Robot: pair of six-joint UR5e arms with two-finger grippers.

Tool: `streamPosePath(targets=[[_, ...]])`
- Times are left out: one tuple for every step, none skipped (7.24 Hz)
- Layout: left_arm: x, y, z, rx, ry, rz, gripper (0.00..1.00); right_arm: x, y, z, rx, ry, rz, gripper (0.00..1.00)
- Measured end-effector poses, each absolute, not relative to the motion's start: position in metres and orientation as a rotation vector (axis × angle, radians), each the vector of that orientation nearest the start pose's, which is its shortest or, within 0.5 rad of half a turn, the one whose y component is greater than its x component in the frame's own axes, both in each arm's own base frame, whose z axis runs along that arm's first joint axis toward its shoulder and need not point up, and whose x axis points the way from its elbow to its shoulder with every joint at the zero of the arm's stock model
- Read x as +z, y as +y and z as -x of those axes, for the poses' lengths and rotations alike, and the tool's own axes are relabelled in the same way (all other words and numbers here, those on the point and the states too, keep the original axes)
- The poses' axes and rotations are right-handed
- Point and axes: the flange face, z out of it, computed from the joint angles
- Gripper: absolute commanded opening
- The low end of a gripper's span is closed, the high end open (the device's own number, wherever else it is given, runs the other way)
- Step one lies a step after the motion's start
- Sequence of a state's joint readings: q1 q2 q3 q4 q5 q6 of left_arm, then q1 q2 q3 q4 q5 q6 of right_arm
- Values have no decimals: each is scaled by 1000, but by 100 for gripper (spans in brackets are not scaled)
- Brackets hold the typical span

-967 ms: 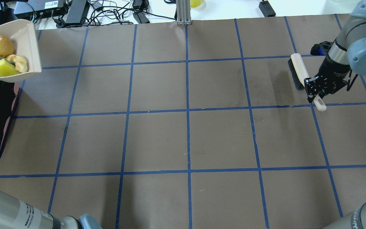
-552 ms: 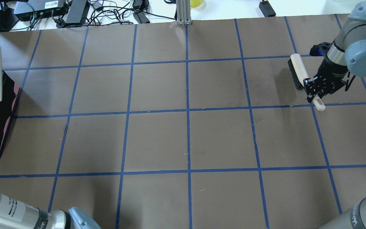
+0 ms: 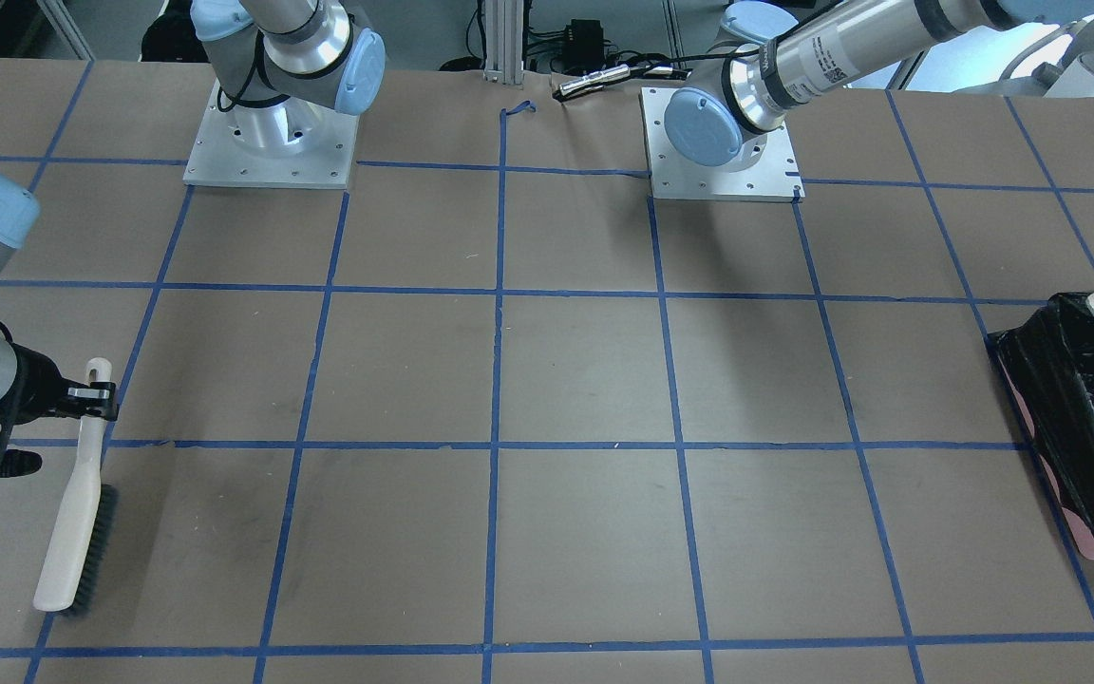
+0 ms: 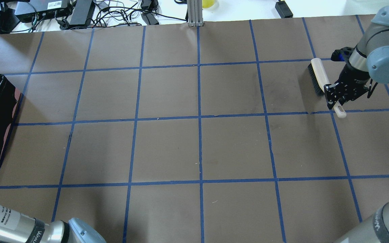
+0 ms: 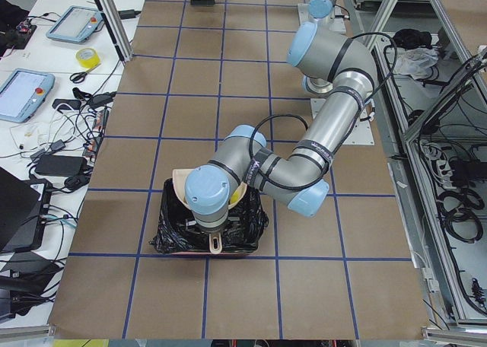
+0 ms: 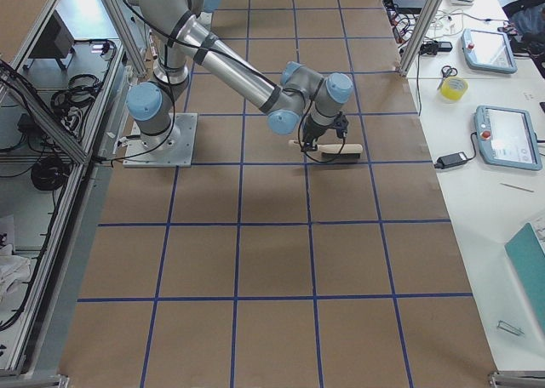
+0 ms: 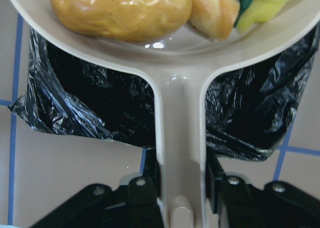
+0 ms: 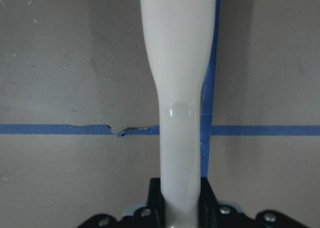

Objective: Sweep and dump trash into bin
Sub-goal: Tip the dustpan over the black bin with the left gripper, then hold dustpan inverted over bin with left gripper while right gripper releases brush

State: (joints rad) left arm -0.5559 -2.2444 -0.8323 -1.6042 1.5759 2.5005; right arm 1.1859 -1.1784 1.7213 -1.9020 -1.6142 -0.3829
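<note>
left claw (image 7: 181,188) clamped on dustpan (image 7: 180,133) handle, above bin (image 7: 95,103), trash (image 7: 120,10) in pan | right claw (image 8: 181,198) clamped on brush (image 8: 180,63) handle, far right

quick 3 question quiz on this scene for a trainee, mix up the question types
1. True or false: the dustpan in the left claw carries the potato-like lump, the croissant piece and the sponge.
2. What is the right claw shut on? A. the brush handle; B. the sponge; C. nothing.
3. Fill in: in the left wrist view, the dustpan is held above the ____ lined with a black bag.

Key: 1. true. 2. A. 3. bin.
</note>
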Motion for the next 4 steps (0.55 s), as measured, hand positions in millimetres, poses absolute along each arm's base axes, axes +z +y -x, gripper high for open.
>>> streamPosePath(targets=[[423, -518, -583, 86, 2218, -2127, 0, 233, -582, 97, 329, 3084, 9, 100], [423, -522, -587, 133, 2154, -2145, 0, 234, -583, 97, 324, 3083, 19, 100], [426, -525, -588, 170, 2094, -2165, 0, 238, -584, 98, 317, 3086, 26, 100], [432, -533, -581, 212, 2042, -2179, 0, 249, -583, 97, 301, 3094, 27, 100]])
